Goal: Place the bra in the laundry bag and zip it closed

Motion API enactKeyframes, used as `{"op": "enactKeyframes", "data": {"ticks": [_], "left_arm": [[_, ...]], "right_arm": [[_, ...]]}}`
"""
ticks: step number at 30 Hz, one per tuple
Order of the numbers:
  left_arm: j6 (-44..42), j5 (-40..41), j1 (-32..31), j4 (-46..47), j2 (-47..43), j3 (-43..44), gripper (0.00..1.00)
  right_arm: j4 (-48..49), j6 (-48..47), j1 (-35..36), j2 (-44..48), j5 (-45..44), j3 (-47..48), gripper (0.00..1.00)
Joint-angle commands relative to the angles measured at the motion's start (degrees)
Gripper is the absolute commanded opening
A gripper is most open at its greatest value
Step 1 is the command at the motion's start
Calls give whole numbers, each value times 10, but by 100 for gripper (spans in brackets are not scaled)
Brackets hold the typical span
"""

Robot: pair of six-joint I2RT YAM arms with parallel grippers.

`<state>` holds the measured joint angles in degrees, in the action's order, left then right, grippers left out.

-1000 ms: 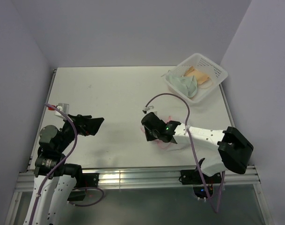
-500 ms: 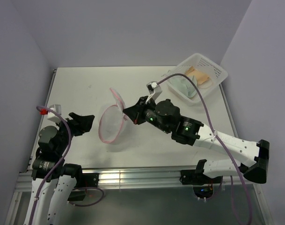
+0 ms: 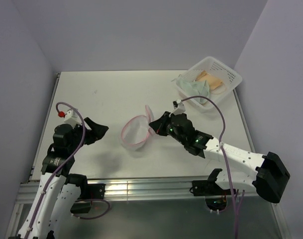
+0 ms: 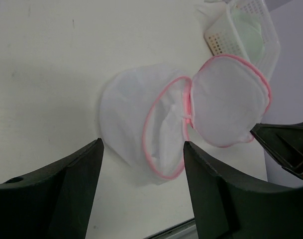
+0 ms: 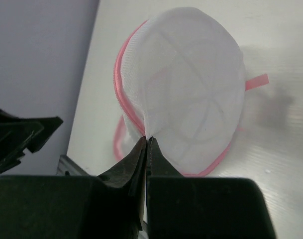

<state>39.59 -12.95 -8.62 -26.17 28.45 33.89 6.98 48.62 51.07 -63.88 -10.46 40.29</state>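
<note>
The laundry bag, a white mesh pouch with a pink zipper rim, hangs unzipped above mid-table with its round lid flipped open. My right gripper is shut on the mesh at the edge of the lid, its tips pinching the fabric. My left gripper is open and empty to the left of the bag, its jaws framing the bag's open mouth in the left wrist view. A pale green garment, apparently the bra, lies in the basket at the back right.
A white perforated plastic basket stands at the back right corner and also holds a tan garment. The basket shows in the left wrist view. Walls close in on the table at the back and both sides.
My right gripper first lifted the bag leftward and up, the lid swinging open, then brought it down and rightward to above mid-table. My left gripper has shifted slightly toward the bag.
</note>
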Motion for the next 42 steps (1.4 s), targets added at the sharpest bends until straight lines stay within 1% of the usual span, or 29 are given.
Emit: {"op": "enactKeyframes", "data": {"ticks": [1, 2, 3, 4, 6, 7, 9, 12, 15, 16, 19, 20, 21, 22, 23, 24, 26, 29, 30, 33, 37, 42], "left_arm": [[35, -38, -26, 52, 24, -29, 71], [42, -28, -38, 69, 28, -43, 71], [46, 5, -52, 76, 35, -50, 71], [55, 26, -85, 81, 41, -55, 71], [61, 86, -118, 95, 66, -67, 72], [64, 98, -147, 101, 76, -72, 73], [72, 106, -169, 131, 102, -80, 75], [82, 107, -227, 172, 117, -77, 78], [78, 126, -267, 172, 141, -51, 80], [72, 144, -271, 170, 152, -38, 80], [62, 151, -277, 187, 207, -32, 78], [59, 152, -278, 197, 232, -34, 70], [58, 156, -277, 205, 244, -35, 61], [54, 161, -277, 210, 256, -34, 46], [54, 178, -278, 215, 276, -33, 28], [52, 186, -277, 218, 283, -32, 20], [51, 209, -277, 220, 291, -27, 0], [54, 236, -278, 204, 272, -18, 0], [56, 265, -278, 193, 266, -15, 0], [58, 320, -275, 144, 240, 3, 0], [61, 352, -270, 104, 207, 10, 0], [57, 358, -243, 74, 166, 8, 0]], "right_arm": [[72, 36, -38, 9, 39, -21, 0], [73, 35, -41, 13, 39, -25, 0], [74, 32, -43, 16, 40, -28, 0], [74, 29, -44, 23, 38, -32, 0], [74, 24, -48, 28, 36, -36, 0], [75, 23, -50, 32, 37, -41, 0], [77, 19, -55, 34, 40, -48, 0], [79, 16, -58, 36, 46, -56, 0], [91, 16, -58, 38, 57, -62, 0], [94, 15, -58, 39, 59, -64, 0], [99, 13, -58, 39, 73, -64, 0], [102, 11, -58, 39, 77, -65, 0], [103, 10, -57, 40, 81, -65, 0], [104, 10, -58, 39, 84, -67, 0], [104, 9, -58, 39, 88, -69, 0], [105, 8, -58, 41, 91, -70, 0], [106, 5, -59, 43, 94, -76, 0], [105, 3, -60, 51, 98, -84, 0], [103, 2, -60, 56, 98, -87, 0], [97, 0, -61, 67, 98, -96, 0], [93, 1, -62, 78, 84, -113, 0], [110, 12, -64, 68, 83, -140, 1]]}}
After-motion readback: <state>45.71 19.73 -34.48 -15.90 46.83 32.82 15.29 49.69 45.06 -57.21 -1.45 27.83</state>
